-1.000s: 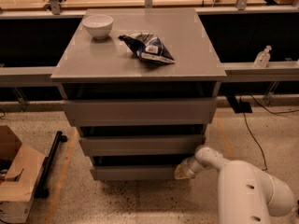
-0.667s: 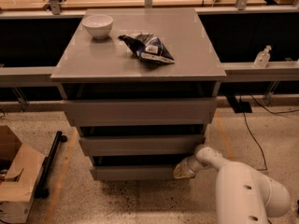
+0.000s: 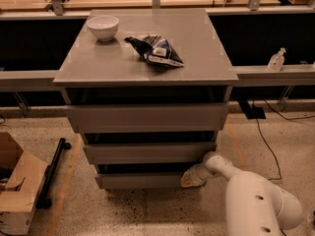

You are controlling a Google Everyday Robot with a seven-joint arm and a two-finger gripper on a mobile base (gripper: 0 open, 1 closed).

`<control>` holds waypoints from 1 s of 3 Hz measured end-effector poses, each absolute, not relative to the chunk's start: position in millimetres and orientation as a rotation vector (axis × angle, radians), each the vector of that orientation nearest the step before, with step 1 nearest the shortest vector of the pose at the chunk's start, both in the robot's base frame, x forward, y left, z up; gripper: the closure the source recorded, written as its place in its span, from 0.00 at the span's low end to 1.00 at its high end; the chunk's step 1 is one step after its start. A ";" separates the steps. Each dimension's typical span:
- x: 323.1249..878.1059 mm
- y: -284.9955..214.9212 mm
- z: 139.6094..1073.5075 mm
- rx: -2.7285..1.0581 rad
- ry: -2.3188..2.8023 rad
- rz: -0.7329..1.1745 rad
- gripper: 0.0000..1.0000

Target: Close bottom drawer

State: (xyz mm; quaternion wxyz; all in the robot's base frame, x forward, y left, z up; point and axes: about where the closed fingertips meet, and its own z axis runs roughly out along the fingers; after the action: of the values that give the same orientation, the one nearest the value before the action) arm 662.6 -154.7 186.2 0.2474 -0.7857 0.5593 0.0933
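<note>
The grey cabinet (image 3: 147,63) stands in the middle with three grey drawer fronts. The bottom drawer (image 3: 140,181) is the lowest front, just above the floor, and sticks out slightly under the middle drawer (image 3: 147,152). My gripper (image 3: 188,177) is at the end of the white arm (image 3: 256,200), low at the right. It is pressed against the right end of the bottom drawer's front.
A white bowl (image 3: 103,27) and a dark chip bag (image 3: 156,50) lie on the cabinet top. A cardboard box (image 3: 17,191) and a black bar (image 3: 53,171) sit on the floor at the left. A bottle (image 3: 276,60) stands on the right ledge; cables trail on the floor at the right.
The arm has shifted slightly toward the cabinet, with the gripper staying at the bottom drawer's right end. The drawer front looks about the same.
</note>
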 end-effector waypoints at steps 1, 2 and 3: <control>679.3 -154.7 185.1 -2.139 1.487 0.203 1.00; 678.6 -154.8 185.2 -2.139 1.487 0.203 0.82; 676.2 -151.8 182.2 -2.142 1.485 0.212 0.51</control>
State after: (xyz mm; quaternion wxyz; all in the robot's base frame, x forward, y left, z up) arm 676.2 -151.8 182.2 0.2604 -0.7908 0.5484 0.0782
